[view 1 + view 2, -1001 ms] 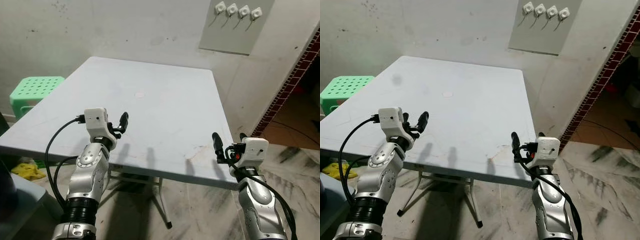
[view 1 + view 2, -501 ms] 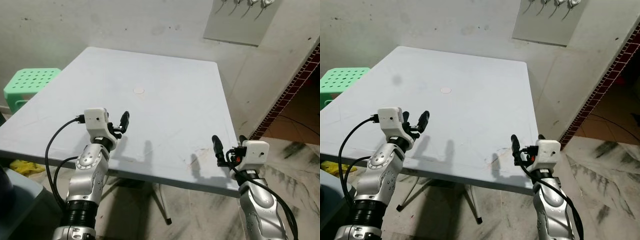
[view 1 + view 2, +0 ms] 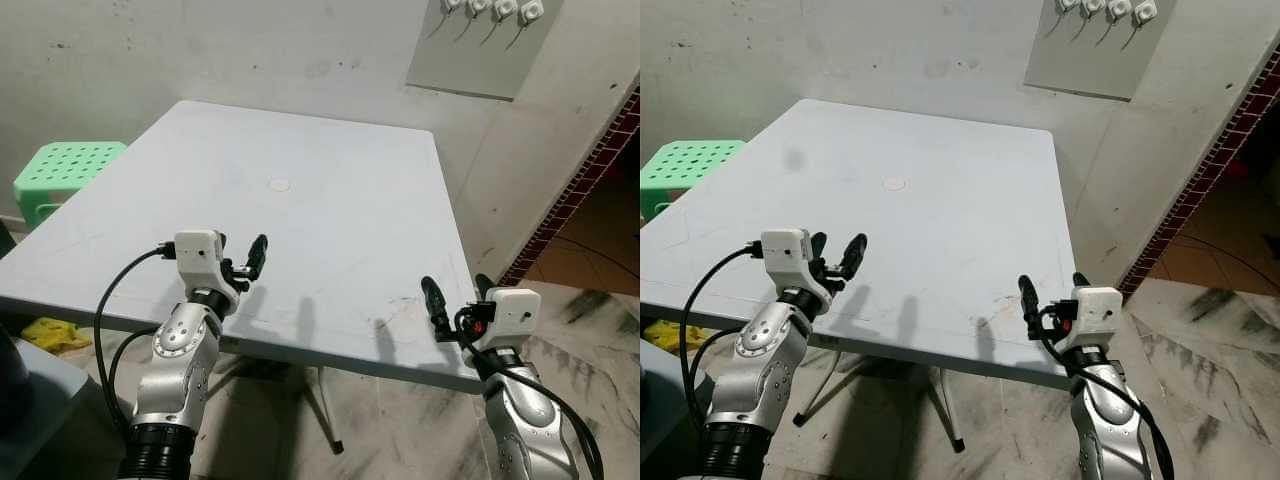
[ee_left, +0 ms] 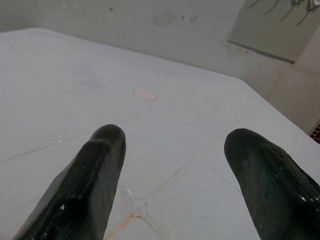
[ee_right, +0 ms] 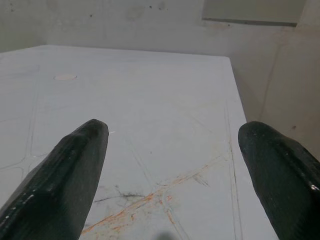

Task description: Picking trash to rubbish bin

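Observation:
A white square table [image 3: 340, 230] stands before me, bare except for a small round whitish disc [image 3: 279, 185] near its middle, which lies flat in the left wrist view [image 4: 145, 94] too. My left gripper [image 3: 246, 262] hovers open over the table's near left edge, nothing between its fingers [image 4: 95, 165]. My right gripper [image 3: 457, 290] is open at the near right corner, above orange scuff marks [image 5: 150, 197]. A crumpled yellow piece [image 3: 45, 335] lies on the floor under the table's left side.
A green plastic stool [image 3: 65, 170] stands left of the table against the wall. A dark rounded object [image 3: 8, 370] sits at the lower left edge of view. A grey panel with white hooks [image 3: 490, 40] hangs on the wall. Marbled floor lies to the right.
The whole picture has shifted as the camera moved, and the table sits a little nearer. Both grippers stay open and empty at the table's front edge.

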### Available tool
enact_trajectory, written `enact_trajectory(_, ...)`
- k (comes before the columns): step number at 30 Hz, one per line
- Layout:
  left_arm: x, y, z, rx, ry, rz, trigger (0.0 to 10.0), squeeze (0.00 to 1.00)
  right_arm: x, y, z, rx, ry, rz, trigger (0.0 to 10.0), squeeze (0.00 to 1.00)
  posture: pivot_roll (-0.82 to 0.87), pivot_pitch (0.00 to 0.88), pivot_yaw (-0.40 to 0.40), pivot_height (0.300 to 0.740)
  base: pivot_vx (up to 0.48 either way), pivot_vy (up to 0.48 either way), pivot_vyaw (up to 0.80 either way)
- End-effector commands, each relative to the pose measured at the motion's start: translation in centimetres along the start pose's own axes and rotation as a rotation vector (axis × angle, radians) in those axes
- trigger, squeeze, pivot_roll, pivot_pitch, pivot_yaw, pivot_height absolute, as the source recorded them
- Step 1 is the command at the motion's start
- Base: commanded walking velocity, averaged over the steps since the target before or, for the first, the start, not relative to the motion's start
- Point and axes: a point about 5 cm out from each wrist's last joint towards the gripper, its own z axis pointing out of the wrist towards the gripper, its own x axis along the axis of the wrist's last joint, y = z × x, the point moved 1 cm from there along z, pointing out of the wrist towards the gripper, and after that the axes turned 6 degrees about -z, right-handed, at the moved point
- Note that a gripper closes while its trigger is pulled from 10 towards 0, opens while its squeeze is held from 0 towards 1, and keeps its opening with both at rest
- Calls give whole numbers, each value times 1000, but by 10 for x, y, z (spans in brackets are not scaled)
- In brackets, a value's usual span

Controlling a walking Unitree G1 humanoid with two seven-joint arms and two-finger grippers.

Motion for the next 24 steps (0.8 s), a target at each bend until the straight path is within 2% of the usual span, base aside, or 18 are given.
enact_trajectory(1, 6, 5, 1, -13, 13, 4, 10000, 0, 4, 1, 0, 2, 11, 3, 10000, 0, -37, 0, -84, 740, -420, 0, 0)
enact_trajectory(10, 6, 4, 1, -14, 11, 0, 10000, 0, 4, 0, -1, 3, 10, 7, 10000, 0, -36, 0, -84, 740, -412, 0, 0)
enact_trajectory(24, 7, 1, 2, 10, 8, -25, 10000, 0, 4, -1, -2, 8, 7, 14, 10000, 0, -38, 0, -82, 740, 0, 0, 0)
